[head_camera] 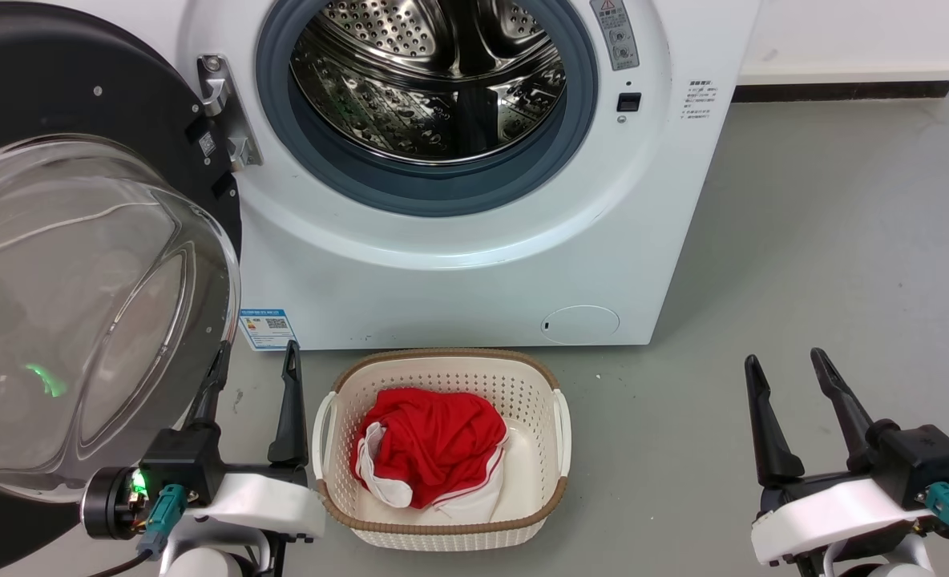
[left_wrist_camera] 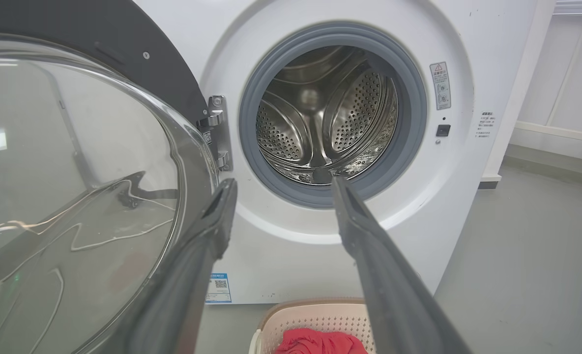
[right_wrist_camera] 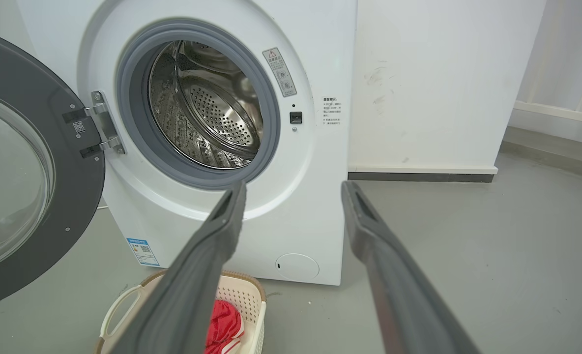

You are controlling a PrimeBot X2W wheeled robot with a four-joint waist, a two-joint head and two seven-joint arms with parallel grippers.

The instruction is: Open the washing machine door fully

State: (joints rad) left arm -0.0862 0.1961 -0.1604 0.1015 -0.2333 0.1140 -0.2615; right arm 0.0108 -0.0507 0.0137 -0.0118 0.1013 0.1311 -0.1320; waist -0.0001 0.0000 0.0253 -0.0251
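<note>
- Head view, lower left: the left gripper [head_camera: 256,357] has its jaws spread apart and grips nothing. Its outer finger [head_camera: 208,385] sits at the lower edge of the door's glass bowl. I cannot tell whether they touch.
- Lower right: the right gripper [head_camera: 785,359] also has its jaws apart and empty, above the grey floor [head_camera: 827,240] and well apart from the machine.
- The washing machine door [head_camera: 82,96] stands wide open on its hinge [head_camera: 222,120] at the machine's left side, with the clear dome bulging toward the camera.
- The washing machine [head_camera: 458,272] stands behind, its grey rubber ring [head_camera: 442,188] and perforated steel drum [head_camera: 434,80] uncovered.
- A cream laundry basket [head_camera: 522,393] sits on the floor just before the machine, between the grippers. It holds a red-and-white garment [head_camera: 434,441].
</note>
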